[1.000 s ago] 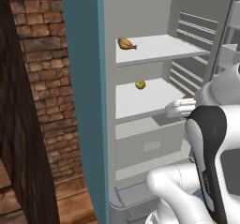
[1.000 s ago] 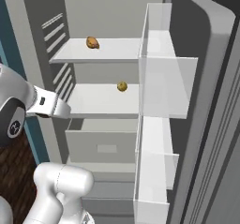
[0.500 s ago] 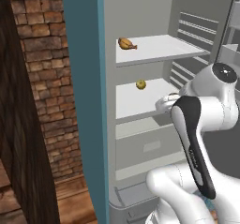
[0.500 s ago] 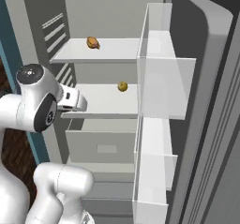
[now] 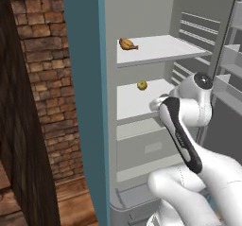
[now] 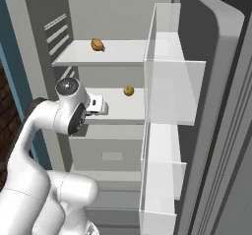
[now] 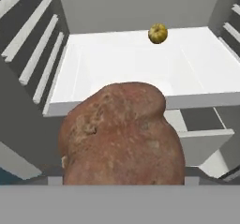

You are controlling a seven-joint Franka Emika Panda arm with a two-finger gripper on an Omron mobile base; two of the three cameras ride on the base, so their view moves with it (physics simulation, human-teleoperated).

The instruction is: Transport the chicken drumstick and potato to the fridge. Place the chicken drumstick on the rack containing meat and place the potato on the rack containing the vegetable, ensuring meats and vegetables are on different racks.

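Note:
A big reddish-brown lumpy potato [image 7: 123, 134] fills the lower middle of the hand view, with my gripper [image 6: 100, 104] shut on it; its fingertips are hidden behind the potato. The gripper hangs just in front of the lower white shelf [image 7: 131, 63] of the open fridge [image 5: 82, 78]. The small yellow vegetable [image 7: 158, 33] lies at the back of that shelf [image 6: 123, 110], also visible as vegetable [image 5: 142, 84] and vegetable [image 6: 128, 90]. On the rack containing meat [image 5: 160, 47] above lies the orange-yellow meat [image 5: 126, 44], meat [image 6: 97, 44]. The chicken drumstick is out of the hand view.
The fridge door [image 6: 211, 106] stands open at the right with clear bins [image 6: 172, 81]. A drawer [image 5: 142, 149] sits under the lower shelf. A brick wall [image 5: 42, 78] and a dark wooden panel [image 5: 14, 126] stand to the fridge's left.
The arm has swung up and forward, its elbow now in front of the fridge. The hand with the potato has moved closer to the lower shelf's front edge.

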